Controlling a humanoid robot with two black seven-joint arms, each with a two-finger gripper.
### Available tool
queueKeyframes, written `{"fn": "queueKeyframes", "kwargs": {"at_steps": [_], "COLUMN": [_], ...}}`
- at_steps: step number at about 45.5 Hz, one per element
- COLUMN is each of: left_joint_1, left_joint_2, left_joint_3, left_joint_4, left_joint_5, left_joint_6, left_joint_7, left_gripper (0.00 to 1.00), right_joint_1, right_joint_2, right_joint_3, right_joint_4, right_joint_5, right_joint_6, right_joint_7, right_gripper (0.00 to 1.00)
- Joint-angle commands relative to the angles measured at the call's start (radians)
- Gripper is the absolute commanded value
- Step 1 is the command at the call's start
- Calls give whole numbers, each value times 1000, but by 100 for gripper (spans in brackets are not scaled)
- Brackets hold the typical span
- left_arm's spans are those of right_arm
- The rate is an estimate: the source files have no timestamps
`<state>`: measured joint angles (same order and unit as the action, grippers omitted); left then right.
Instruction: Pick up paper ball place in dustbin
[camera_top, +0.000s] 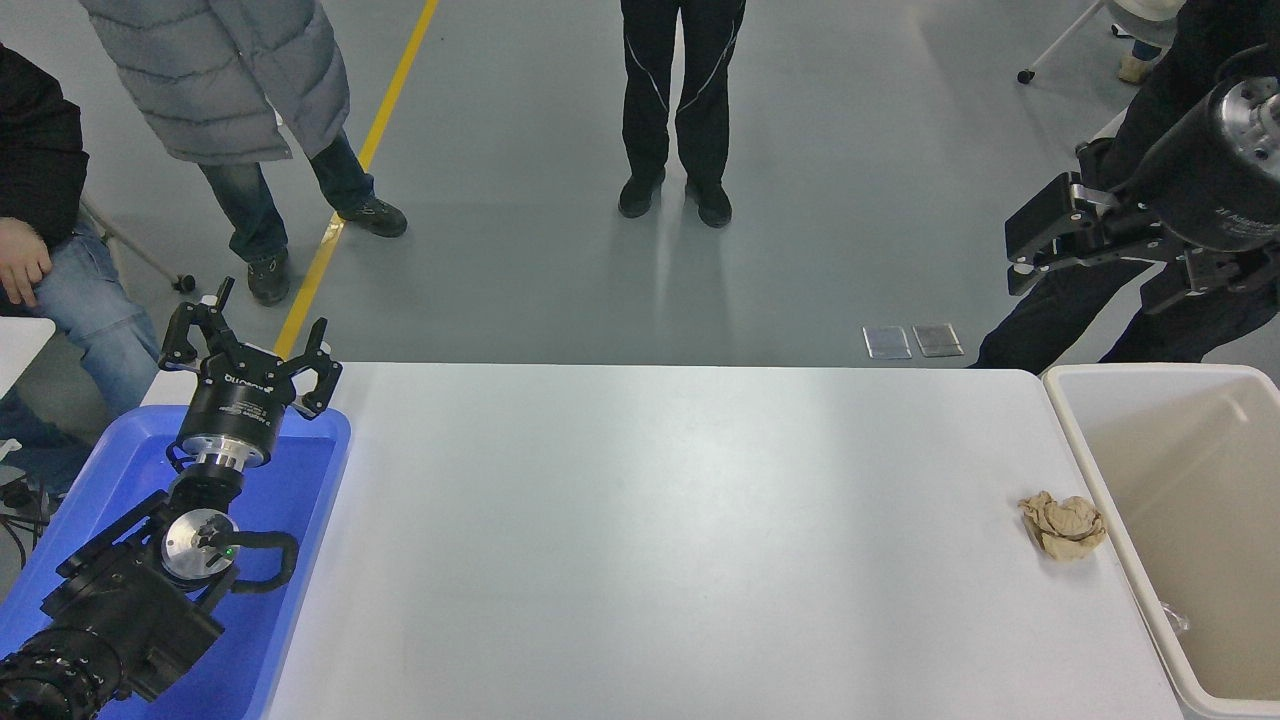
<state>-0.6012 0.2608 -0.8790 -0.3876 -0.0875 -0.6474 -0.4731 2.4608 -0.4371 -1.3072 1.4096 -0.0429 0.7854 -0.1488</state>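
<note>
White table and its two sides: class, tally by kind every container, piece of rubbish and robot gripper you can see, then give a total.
Containers: 2, the blue tray and the dustbin
Rubbish: 1, the paper ball
Robot grippers: 2, the left gripper and the right gripper
Total: 5

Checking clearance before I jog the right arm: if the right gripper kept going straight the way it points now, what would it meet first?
The right gripper points toward the picture's left, raised beyond the table's far edge. Nothing visibly lies in that line; the paper ball and dustbin sit lower. Depth is unclear.
</note>
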Motion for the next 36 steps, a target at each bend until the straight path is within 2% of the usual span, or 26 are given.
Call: {"fn": "queueKeyframes", "kwargs": {"at_steps": [1,12,21,36], "left_joint_1": [0,0,0,0], "left_joint_2": [0,0,0,0], "left_joint_3": [0,0,0,0], "left_joint_4": [0,0,0,0], "left_joint_5": [0,0,0,0], "left_joint_6": [0,0,0,0], "left_joint_7": [-1,1,1,-1], "left_gripper": [98,98,98,98], "right_joint_1": [-2,-46,-167,-131], "right_joint_2": [0,5,63,57], "right_joint_3": [0,5,8,11], "right_joint_4": [0,0,-1,-15], "right_joint_5": [0,0,0,2], "right_joint_6": [0,0,0,0], "right_joint_7": [0,0,0,0], "right_gripper": [100,100,100,100]}}
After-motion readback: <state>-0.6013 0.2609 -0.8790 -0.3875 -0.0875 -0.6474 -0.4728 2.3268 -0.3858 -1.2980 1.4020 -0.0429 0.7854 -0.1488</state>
